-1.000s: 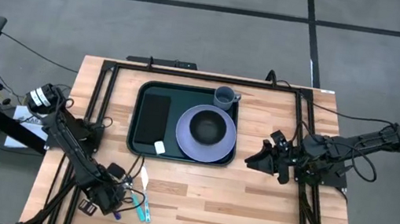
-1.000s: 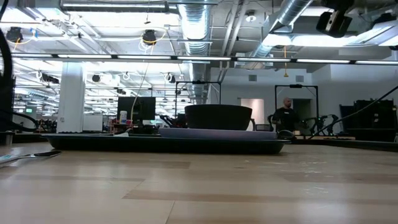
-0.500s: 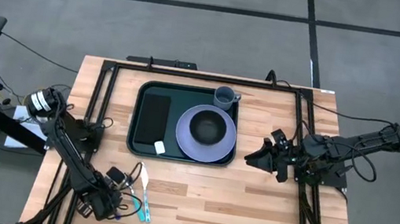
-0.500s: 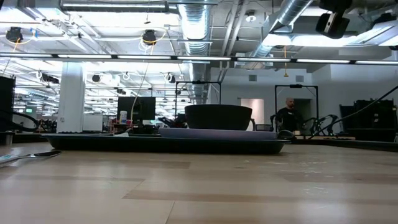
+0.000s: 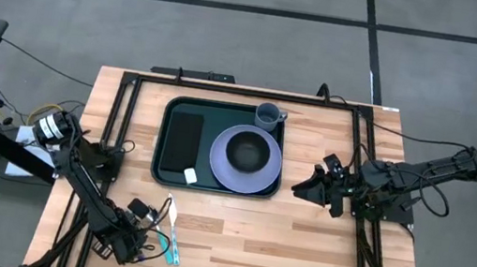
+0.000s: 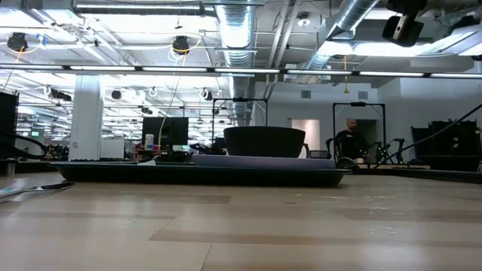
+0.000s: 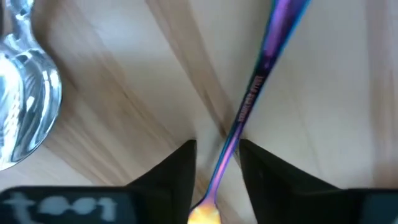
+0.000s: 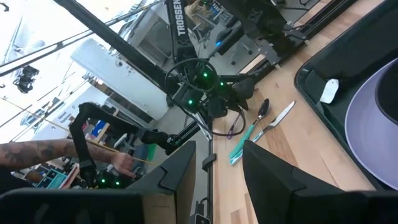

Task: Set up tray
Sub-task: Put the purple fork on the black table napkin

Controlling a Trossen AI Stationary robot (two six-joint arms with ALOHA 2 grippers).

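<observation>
While tray (image 5: pixel 160 167) sits on wood table (image 5: pixel 297 247), person (image 6: pixel 346 140) behind.

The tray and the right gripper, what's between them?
Only bare wooden table lies between the tray and the right gripper, as the high view shows.

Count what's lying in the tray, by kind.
In the tray:
Plate: 1
Bowl, on the plate: 1
Cup: 1
Black napkin: 1
Small white item: 1
Total: 5
</observation>
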